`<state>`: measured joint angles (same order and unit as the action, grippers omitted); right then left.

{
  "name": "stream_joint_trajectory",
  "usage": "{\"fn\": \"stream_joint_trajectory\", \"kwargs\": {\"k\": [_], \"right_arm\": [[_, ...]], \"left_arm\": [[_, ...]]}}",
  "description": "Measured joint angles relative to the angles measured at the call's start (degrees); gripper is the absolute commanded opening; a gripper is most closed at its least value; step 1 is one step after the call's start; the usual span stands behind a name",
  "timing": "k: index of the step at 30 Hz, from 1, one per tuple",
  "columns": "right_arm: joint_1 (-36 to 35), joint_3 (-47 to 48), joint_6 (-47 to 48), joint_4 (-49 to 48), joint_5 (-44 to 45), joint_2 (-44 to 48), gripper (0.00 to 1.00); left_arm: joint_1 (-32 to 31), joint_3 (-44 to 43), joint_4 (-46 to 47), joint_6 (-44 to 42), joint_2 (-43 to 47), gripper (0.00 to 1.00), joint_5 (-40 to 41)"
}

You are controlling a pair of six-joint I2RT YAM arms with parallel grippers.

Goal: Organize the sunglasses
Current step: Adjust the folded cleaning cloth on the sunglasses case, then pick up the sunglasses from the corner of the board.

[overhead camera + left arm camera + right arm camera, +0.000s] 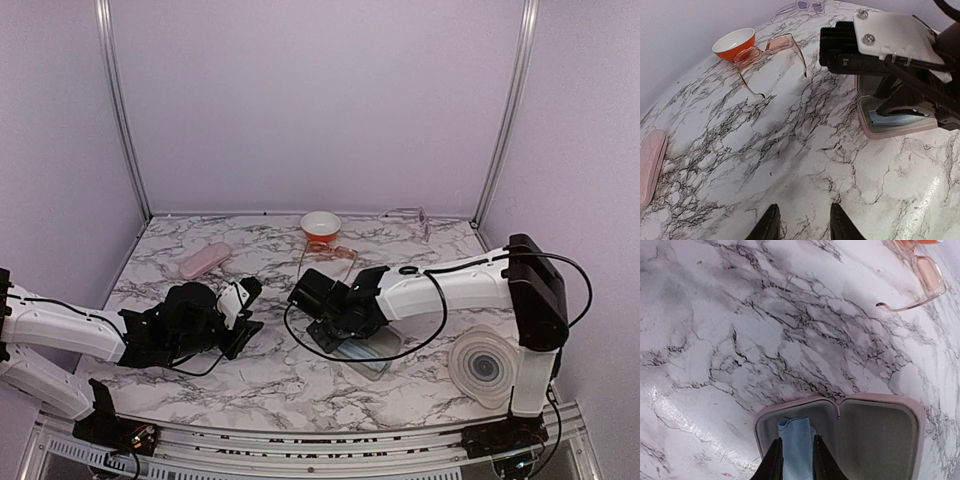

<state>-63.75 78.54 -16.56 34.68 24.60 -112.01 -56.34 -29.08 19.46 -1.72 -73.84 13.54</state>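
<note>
Right tool [338,335] hovers over what seems an open case [376,356], orange-tinted sunglasses [330,256] beyond.

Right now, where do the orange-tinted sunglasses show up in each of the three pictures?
Top view: sunglasses at centre, just in front of the orange bowl.
Left wrist view: sunglasses near the top, left of centre, beside the bowl.
Right wrist view: sunglasses in the top right corner.
Shared landmark: the open pink case, seen in all three.
</note>
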Motion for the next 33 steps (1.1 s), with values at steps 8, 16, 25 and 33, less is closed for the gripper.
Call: {"fn": "stream_joint_trajectory", "kwargs": {"k": [8,16,25,33], "right_arm": [[-0.6,5.4,0.6,2.1,1.6,6.1,0.3],[2.4,10.3,3.8,2.2,1.9,10.5,0.37],[19.3,12.8,8.8,1.8,-0.3,11.1,0.4],[35.2,16.7,10.8,-0.4,-7.0,9.8,0.41]], "left_arm": [[0.0,0.0,0.0,0.1,0.0,0.6,0.0],[0.0,0.0,0.0,1.6,0.0,0.99,3.7],[0.7,0.1,0.0,6.7,3.8,0.99,13.3],[4.1,0.1,-1.4,10.5,5.1,0.99,14.7]]}}
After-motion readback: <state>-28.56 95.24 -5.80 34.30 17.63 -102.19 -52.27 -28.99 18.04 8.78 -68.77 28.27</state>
